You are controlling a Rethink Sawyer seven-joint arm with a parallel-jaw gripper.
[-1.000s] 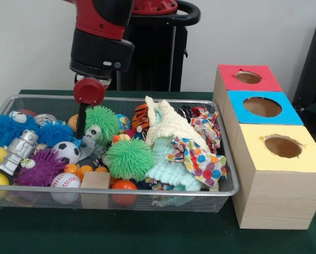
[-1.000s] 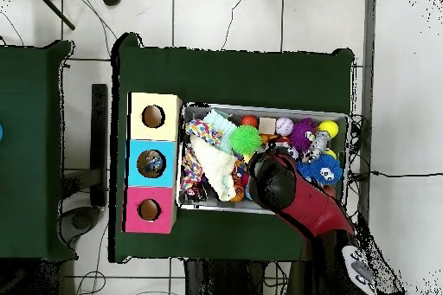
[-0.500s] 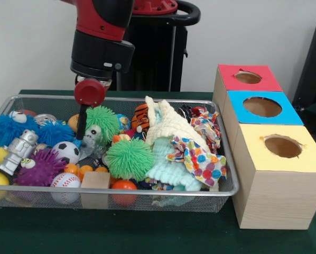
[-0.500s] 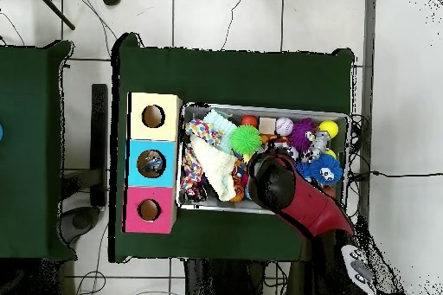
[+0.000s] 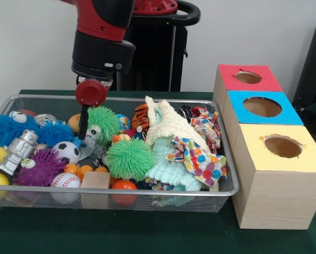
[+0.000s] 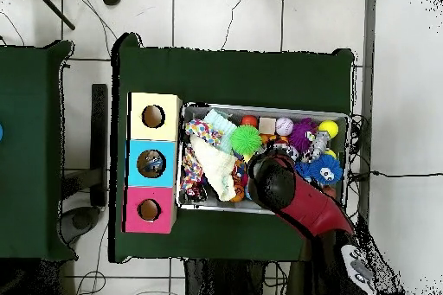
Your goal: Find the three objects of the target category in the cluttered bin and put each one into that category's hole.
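Inside cluttered bin [image 5: 228,186] far rim — claw [image 5: 83,129] among toys.

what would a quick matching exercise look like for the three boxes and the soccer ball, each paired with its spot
Things:
1. red box
2. blue box
3. yellow box
4. soccer ball

Places, in the front view:
A. nearest the camera in the row
B. inside the wire basket
C. farthest from the camera
D. middle of the row

Pairs: 1-C, 2-D, 3-A, 4-B
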